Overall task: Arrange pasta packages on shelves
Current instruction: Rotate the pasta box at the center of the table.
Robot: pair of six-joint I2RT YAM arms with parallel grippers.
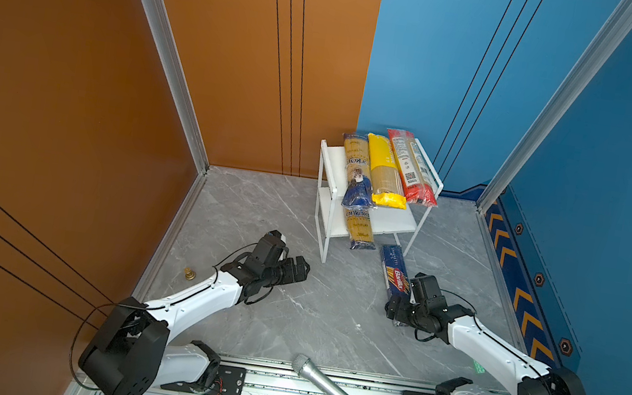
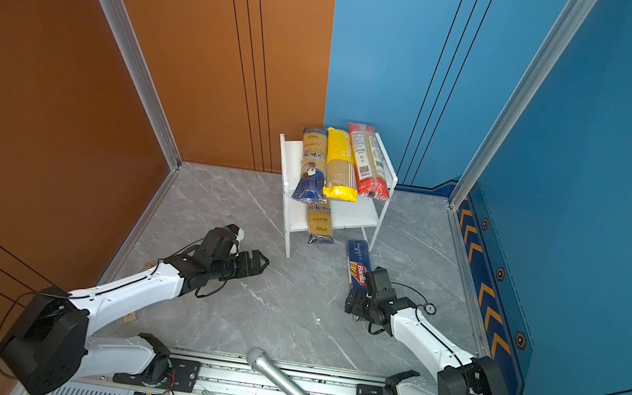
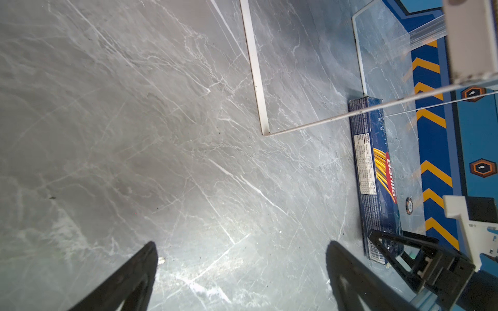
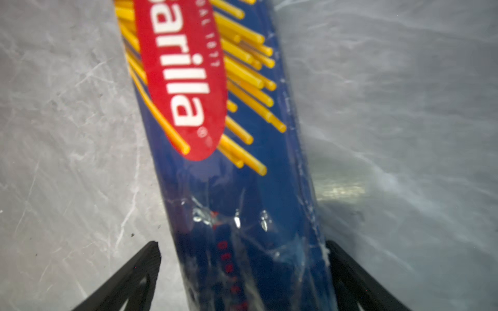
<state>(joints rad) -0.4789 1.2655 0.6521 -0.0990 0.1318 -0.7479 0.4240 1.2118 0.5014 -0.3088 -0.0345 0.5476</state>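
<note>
On the tabletop (image 1: pixel 290 308) beside the rack (image 1: pixel 332 159), Barilla bag (image 1: pixel 394 270) lies flat. Right gripper (image 4: pixel 241 243) straddles its near end, jaws apart, not clamped. Left gripper (image 3: pixel 241 242): jaws wide, empty. Step, likely: last pickup. Next: close squarely, lift level, slide onto lower board (image 1: pixel 395 218).

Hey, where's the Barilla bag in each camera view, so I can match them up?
Top view: Barilla bag right of centre, just before the rack.
Top view: again right of centre, before the rack.
Left wrist: far right, running lengthwise.
Right wrist: centre, filling much of the frame.
Shared landmark: the right hand, open astride the bag's near end.
</note>
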